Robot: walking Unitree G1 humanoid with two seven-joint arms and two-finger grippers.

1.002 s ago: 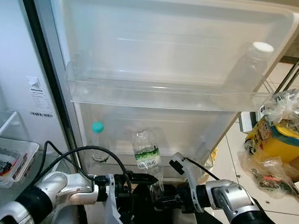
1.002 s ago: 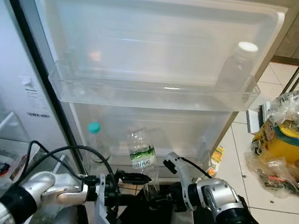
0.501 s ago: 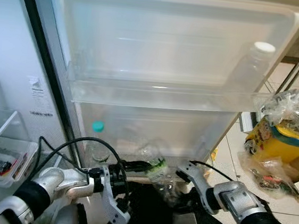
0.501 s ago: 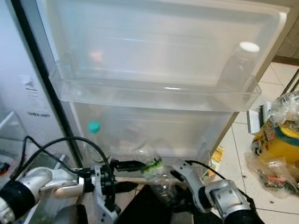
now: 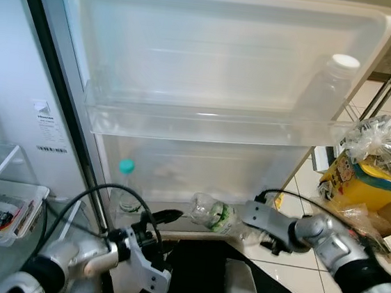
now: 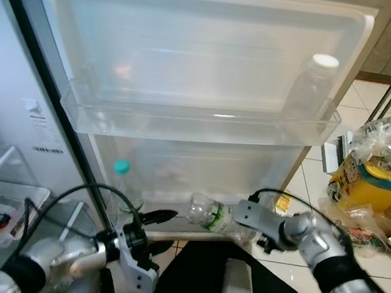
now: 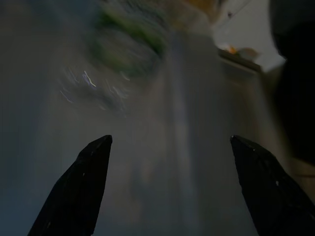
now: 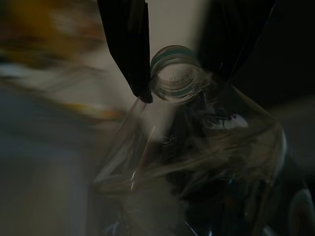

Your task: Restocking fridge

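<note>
The right pincer grips a clear plastic bottle with a green label, holding it on its side just in front of the lower door shelf of the open fridge door. The left pincer hangs low to the bottle's left, apart from it, its two black fingers spread wide and holding nothing. A teal-capped bottle stands in the lower shelf, a white-capped bottle in the upper door shelf.

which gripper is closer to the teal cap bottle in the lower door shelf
Left. The left gripper hovers open just beside and below the teal-capped bottle; the right gripper is farther off, holding the green-label bottle sideways.
</note>
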